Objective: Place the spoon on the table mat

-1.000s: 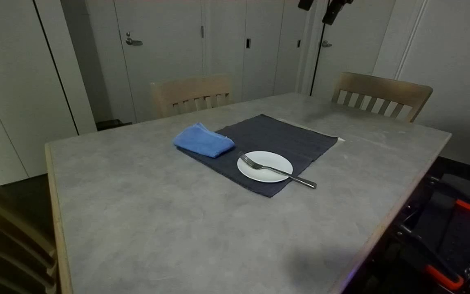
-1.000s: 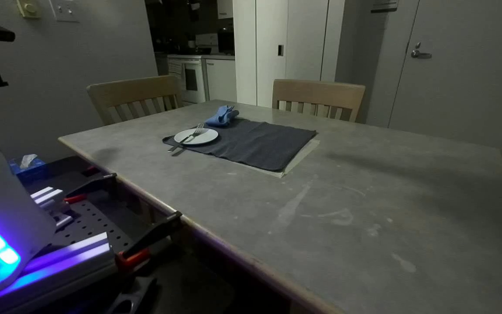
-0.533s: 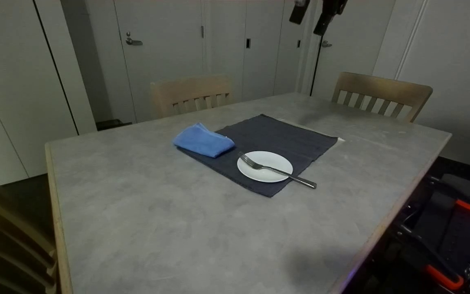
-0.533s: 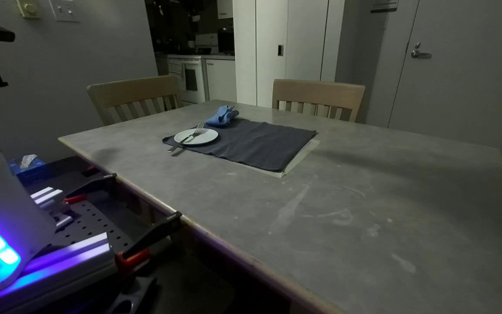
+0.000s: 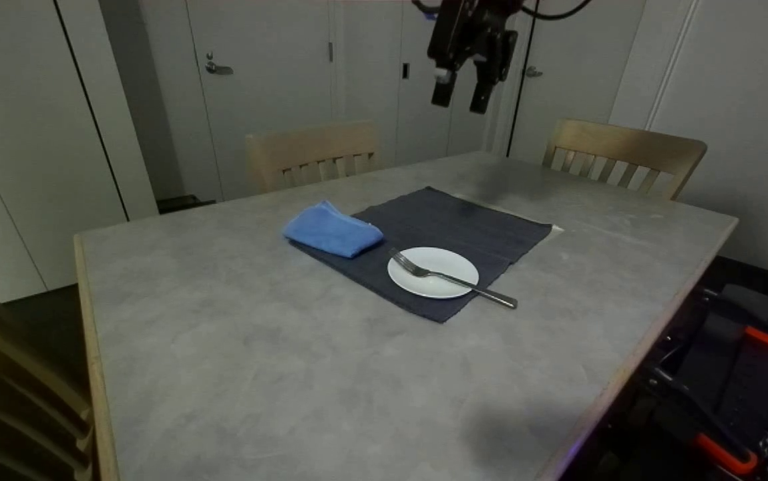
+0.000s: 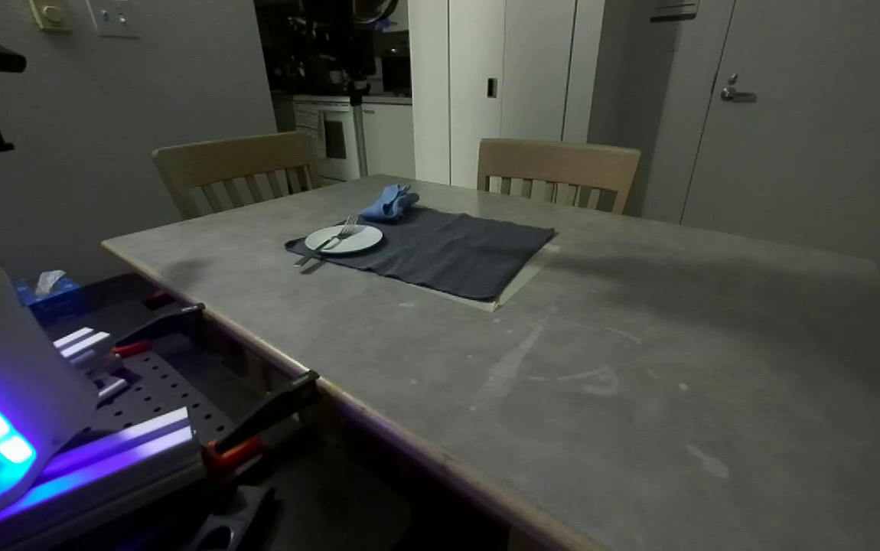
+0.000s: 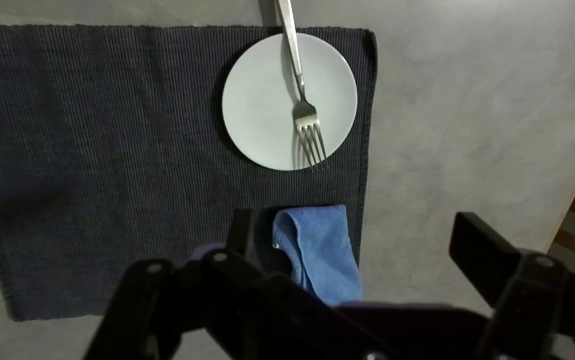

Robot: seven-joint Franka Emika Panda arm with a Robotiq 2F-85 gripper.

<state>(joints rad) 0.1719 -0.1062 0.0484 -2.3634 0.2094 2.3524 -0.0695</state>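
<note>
No spoon shows as such; it is hidden or out of view. A tiny shiny spot (image 7: 275,245) peeks from the fold of the blue cloth (image 7: 330,250), too small to identify. The dark grey-blue table mat (image 7: 117,150) lies flat on the table, also in both exterior views (image 5: 451,220) (image 6: 455,252). My gripper (image 7: 352,222) is open and empty, its fingers spread wide on either side of the blue cloth in the wrist view. In an exterior view the gripper (image 5: 461,101) hangs high above the table; it also shows, dark, in an exterior view (image 6: 357,92).
A white plate (image 7: 262,100) stands at one mat corner with a silver fork (image 7: 306,112) across it, handle reaching past the mat's edge. The blue cloth lies at an adjacent corner. Wooden chairs (image 5: 317,147) (image 5: 624,143) stand around the table. Clamps (image 6: 272,413) grip its robot-side edge.
My gripper has come down and left from the top edge in an exterior view, and newly shows at the top in the other exterior view. The things on the table have not moved.
</note>
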